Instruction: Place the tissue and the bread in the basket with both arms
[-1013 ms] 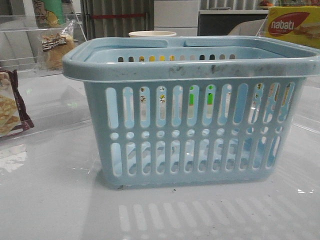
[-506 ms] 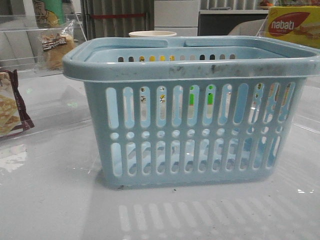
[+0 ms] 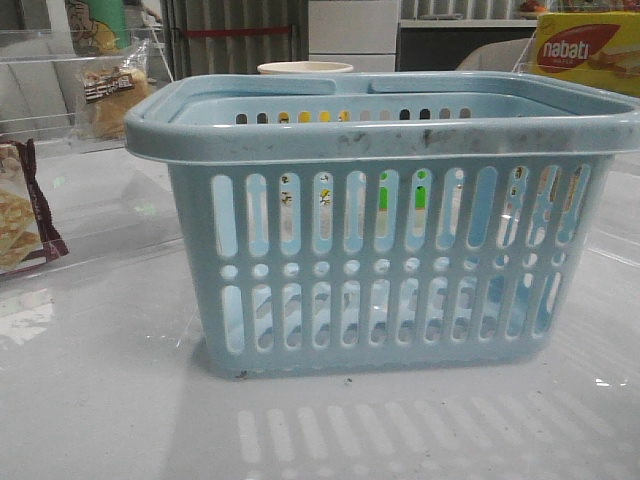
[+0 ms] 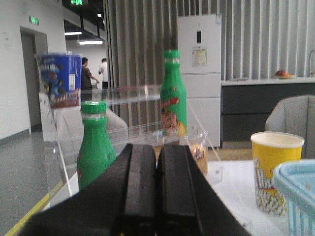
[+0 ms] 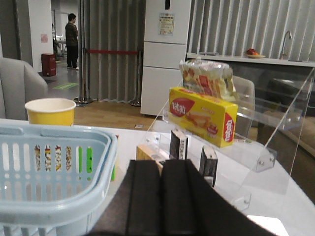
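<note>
Nothing shifted over the last second: basket [image 3: 385,225] sat empty on the table [image 3: 100,400], bread [image 3: 108,92] and tissue [image 5: 208,165] stayed shelved, left end effector [image 4: 156,189] and right end effector [image 5: 162,196] closed empty, so no pick had begun.

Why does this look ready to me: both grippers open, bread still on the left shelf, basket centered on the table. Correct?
Not quite. Both grippers are shut: the left gripper in the left wrist view and the right gripper in the right wrist view show fingers pressed together. The bread is on the left shelf; the basket is centered.

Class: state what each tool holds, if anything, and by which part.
Nothing is held. The left tool and right tool are both shut with nothing between the fingers.
</note>
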Available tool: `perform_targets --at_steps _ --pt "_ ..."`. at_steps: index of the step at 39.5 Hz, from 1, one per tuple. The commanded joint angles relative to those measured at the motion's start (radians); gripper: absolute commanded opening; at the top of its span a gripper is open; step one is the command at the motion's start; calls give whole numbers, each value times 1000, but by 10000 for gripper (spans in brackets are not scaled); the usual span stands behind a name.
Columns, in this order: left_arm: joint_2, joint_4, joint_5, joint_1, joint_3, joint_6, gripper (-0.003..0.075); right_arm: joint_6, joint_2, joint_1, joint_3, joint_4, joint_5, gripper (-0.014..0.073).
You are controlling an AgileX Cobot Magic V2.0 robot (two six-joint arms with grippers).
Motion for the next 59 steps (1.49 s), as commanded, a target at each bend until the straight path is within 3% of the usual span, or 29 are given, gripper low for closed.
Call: perform_targets --at_steps 1,10,15,24,38,42,46,47,50,54,59 --pt "81 -20 -6 -3 -142 -3 99 -2 79 -1 -120 -3 -42 57" --pt "290 -20 239 -3 -408 -3 99 -2 293 -1 -323 -3 28 57" --pt "387 -20 330 -3 -479 -3 99 -2 407 -1 -393 -3 101 57" --pt "498 -20 417 -3 -469 -3 99 -2 576 -1 -402 -3 219 57" --pt "622 -12 437 -3 -412 -1 111 -2 795 -1 -401 -3 361 64" --pt "644 0 434 -3 -412 -1 244 -2 836 -1 -401 -3 367 190" --pt "661 0 432 -3 -412 -1 416 -2 863 -1 -401 -3 363 428" --pt "663 0 432 -3 -412 -1 458 -2 867 -1 -401 -3 363 455" --pt "671 0 432 -3 -412 -1 512 -2 883 -1 -403 -3 356 558" --pt "671 -2 429 -16 -412 -1 507 0 910 -12 -422 -3 341 560" --pt "671 -2 424 -110 -412 -1 507 4 988 -125 -516 -3 340 560"
